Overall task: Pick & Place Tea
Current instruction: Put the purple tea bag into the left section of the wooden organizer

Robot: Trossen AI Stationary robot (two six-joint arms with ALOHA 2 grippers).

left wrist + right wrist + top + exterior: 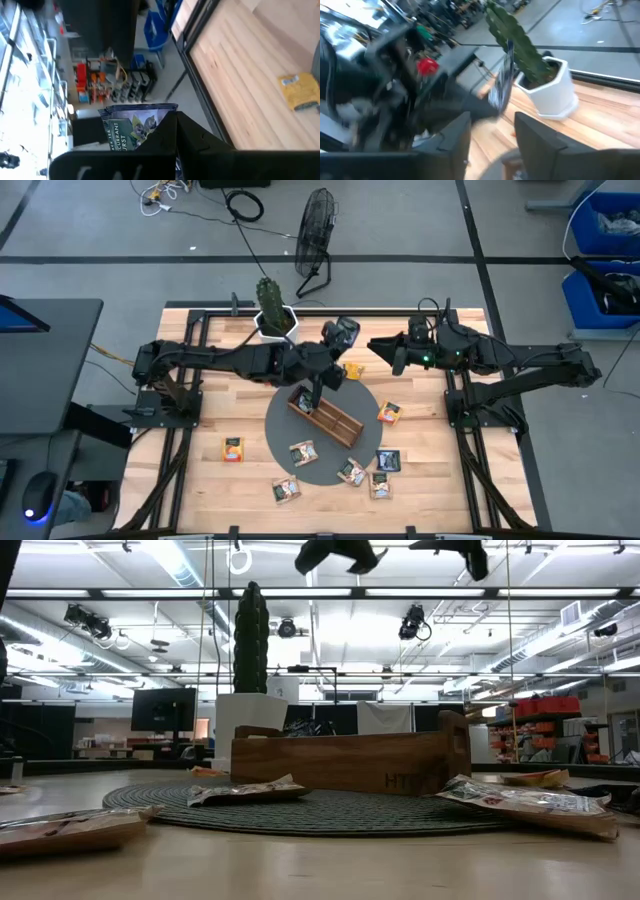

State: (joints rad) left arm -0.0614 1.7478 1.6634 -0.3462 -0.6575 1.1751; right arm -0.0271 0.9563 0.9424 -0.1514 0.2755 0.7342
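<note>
— Where is the tea?
— One dark tea packet is pinched between the left gripper's jaws, lifted above the wooden tray. Other packets lie below on the round mat and table.
— And the right gripper?
— Just beside it, facing the held packet, jaws spread.

A light wooden table carries a round dark mat, a cactus in a white pot at its far edge, and scattered tea packets. An orange packet lies left of the mat, another to its right, a dark packet and four pale ones nearer the front edge.
</note>
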